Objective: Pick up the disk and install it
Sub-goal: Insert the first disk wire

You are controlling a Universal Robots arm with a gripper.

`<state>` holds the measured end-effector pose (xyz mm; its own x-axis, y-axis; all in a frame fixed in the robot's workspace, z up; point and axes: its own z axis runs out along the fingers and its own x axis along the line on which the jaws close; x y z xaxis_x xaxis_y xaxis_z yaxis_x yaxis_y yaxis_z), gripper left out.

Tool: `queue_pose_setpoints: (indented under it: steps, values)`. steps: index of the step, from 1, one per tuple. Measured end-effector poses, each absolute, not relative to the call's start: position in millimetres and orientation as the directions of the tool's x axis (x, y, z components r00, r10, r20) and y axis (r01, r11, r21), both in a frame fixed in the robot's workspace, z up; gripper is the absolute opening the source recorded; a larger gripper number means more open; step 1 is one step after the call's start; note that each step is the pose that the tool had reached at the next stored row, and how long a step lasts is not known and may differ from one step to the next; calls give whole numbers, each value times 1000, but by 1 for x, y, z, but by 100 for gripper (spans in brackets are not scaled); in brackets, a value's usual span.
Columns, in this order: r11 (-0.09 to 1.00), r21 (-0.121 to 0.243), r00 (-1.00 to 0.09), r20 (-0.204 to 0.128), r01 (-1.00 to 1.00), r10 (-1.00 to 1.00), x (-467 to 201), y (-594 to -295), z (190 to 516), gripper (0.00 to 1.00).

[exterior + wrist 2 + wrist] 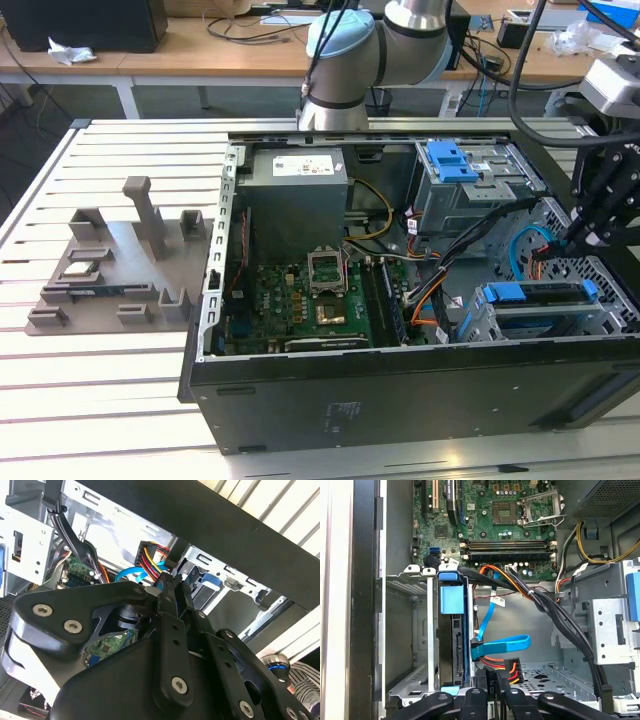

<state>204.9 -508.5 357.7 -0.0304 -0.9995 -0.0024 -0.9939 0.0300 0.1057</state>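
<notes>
Inside case corner, tool (pixel 578 238) above disk (pixel 540 294)

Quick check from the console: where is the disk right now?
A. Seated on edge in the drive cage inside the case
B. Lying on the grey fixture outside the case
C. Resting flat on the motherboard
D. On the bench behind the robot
A: the first wrist view shows the disk standing on edge in the drive cage, blue bracket visible.

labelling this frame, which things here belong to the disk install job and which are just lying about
Job:
- silver disk in blue plastic carrier, seated in the grey metal drive cage
- black gripper, beside that cage

Lying about:
- grey plastic parts fixture on the slatted table
- green motherboard
- blue flat data cable
</notes>
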Motion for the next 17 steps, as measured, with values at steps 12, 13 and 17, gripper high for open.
queue_pose_setpoints:
  steps: [12, 13, 17]
  values:
    - [30, 106, -31, -3, -994, -1000, 204, -512, 358, 17]
    - [30, 106, -31, -3, -994, -1000, 203, -516, 358, 17]
    - [30, 106, -30, -3, -994, -1000, 198, -529, 356, 17]
